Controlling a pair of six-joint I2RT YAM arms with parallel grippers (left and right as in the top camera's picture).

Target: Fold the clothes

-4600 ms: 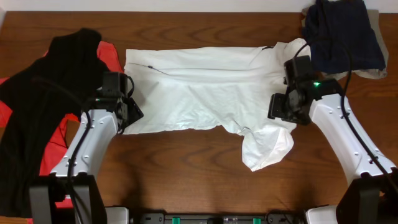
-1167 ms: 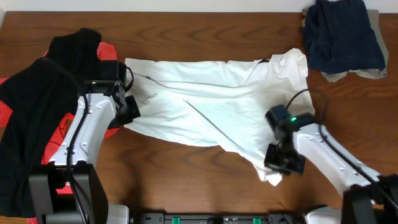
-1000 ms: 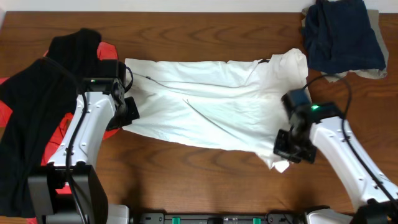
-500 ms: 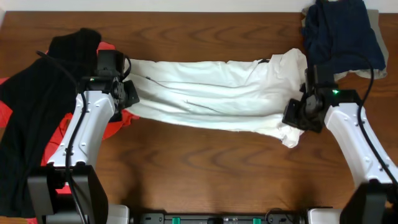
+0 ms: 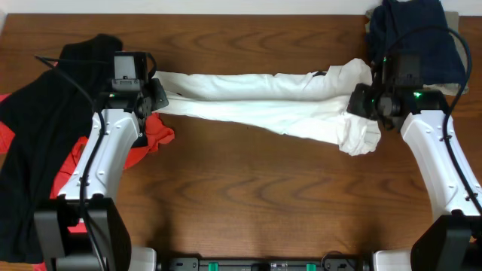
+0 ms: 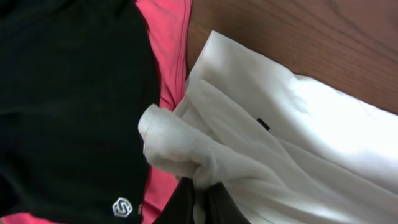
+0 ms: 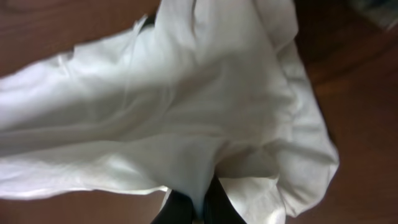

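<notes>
**A:** Which step is this, would you say?

**B:** The first fold, I judge: a long edge being carried over. Nearest us the table (image 5: 248,211) shows bare wood. From that near edge the left arm (image 5: 105,165) and the right arm (image 5: 440,162) reach away toward the far half, wrists turned inward so that they face each other.

**A:** And the grips?

**B:** The left gripper (image 6: 198,190) has its jaws pressed together on a bunched corner of the white shirt (image 5: 256,105). The right gripper (image 7: 194,205) pinches a gathered fold of the same cloth at the other end.

**A:** Where does the shirt lie?

**B:** It is strung between them as a narrow band across the far half of the table, with its right end sagging in a loose lump just below the right gripper. I cannot tell whether the band hangs clear of the wood or brushes it. Its left end sits just beside the red garment (image 5: 157,135) and the black garment (image 5: 38,135).

**A:** Next move?

**B:** My guess is to set both ends down together and level, so the held edge lands square on the far one, then let go. The lump could crease under — or the left corner could snag the red cloth.

**A:** Beyond that?

**B:** A dark blue pile (image 5: 414,41) at the far right corner, just behind the right gripper.
</notes>
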